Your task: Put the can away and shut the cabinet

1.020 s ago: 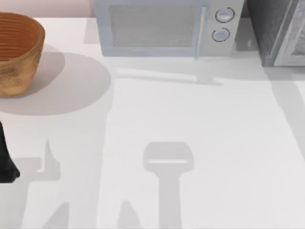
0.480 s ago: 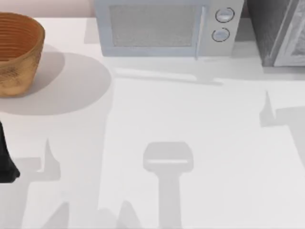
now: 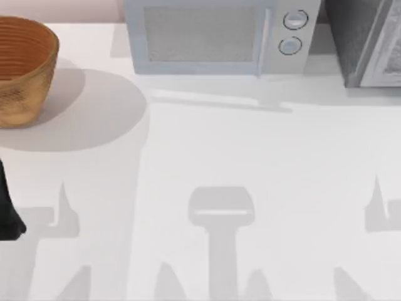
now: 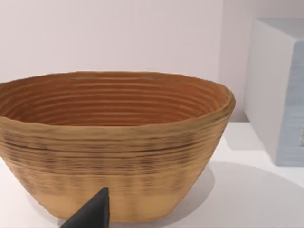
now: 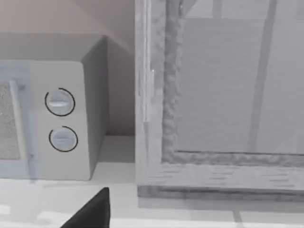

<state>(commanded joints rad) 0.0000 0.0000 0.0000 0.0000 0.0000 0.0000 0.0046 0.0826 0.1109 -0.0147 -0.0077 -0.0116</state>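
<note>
Where the white surface (image 3: 250,157) reaches its far right corner, the cabinet (image 3: 352,37) stands as a dark grey speckled box, cut off by the edge of the top view. Its light grey framed door panel (image 3: 390,50) is on its right-hand part. The right wrist view looks at that panel (image 5: 228,90) from close by, with a speckled strip running up its frame and along its lower edge. I cannot tell from either view whether the door is fully shut.

Just to the left of the cabinet, with a narrow gap between them, a pale microwave (image 3: 213,37) sits against the far edge. Its two round dials (image 3: 294,20) are one above the other at its right end, the end nearest the cabinet. The dials (image 5: 59,102) also show in the right wrist view, beside the cabinet's frame.

At the far left, well apart from the microwave, a woven brown basket (image 3: 22,69) stands upright on the surface.

The right end effector (image 5: 95,211) shows as a dark tip pointing towards the cabinet's base, not touching it. I cannot tell whether it is open or closed.

The left end effector (image 4: 95,213) is a similar dark tip close to the basket's wall (image 4: 118,156), and its state cannot be told either. A dark part of the left arm (image 3: 7,213) sits at the near left edge of the surface.
</note>
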